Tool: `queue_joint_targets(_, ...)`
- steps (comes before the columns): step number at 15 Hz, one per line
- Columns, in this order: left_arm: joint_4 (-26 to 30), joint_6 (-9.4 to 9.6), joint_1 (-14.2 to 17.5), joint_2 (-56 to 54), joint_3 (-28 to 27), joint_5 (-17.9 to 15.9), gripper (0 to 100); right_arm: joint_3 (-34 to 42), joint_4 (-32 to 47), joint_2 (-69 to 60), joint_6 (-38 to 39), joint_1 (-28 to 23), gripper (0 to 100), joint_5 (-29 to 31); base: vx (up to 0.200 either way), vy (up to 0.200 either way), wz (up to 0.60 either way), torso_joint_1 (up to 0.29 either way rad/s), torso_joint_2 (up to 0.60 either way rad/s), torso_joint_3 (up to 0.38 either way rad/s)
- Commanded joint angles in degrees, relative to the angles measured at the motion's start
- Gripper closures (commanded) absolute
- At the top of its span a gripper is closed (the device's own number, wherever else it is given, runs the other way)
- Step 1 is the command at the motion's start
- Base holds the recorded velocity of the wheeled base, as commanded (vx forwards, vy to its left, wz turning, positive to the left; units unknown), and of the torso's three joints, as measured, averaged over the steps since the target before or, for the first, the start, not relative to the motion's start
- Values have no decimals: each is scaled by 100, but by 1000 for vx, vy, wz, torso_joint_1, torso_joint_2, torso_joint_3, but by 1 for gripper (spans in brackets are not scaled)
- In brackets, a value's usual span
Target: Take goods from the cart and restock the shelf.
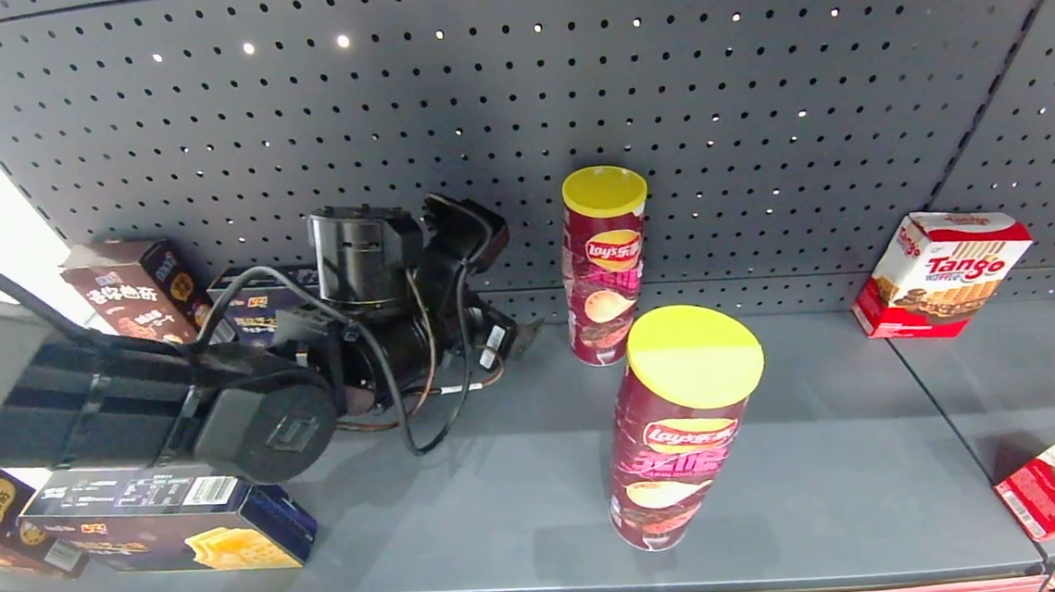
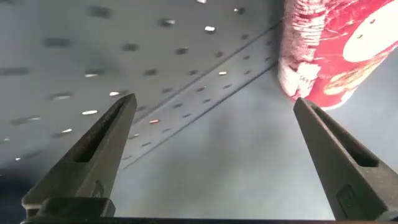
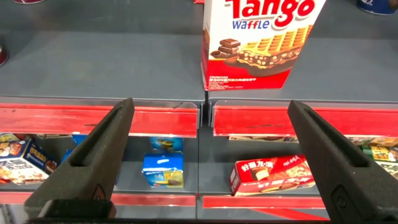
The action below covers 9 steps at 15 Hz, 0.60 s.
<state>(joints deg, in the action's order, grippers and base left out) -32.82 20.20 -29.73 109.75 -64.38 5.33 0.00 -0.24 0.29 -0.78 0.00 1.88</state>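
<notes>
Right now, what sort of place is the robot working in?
Most likely a shop aisle, or a mock-up of one: a grey shelf with a pegboard back, red price rails on shelf edges, and packaged snacks such as a chip can and a wafer box.

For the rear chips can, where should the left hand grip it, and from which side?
Probably mid-body on the rear can, below its yellow lid, coming in level from its left. It stands upright with a round wall. The pegboard backs it, the front can crowds its front right, and the open left hand sits on that left side.
</notes>
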Motion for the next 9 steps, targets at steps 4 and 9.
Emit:
queue_joint_targets(4,-164,292,-77,-1325,1050,1199,0,0,-2,6,-1,0,0,-3,0,0,0,0,0,0)
queue_joint_targets(9,-1130,300,-173,-1334,1349,1093,0,0,-2,6,-19,9,0,-47,0,0,0,0,0,0)
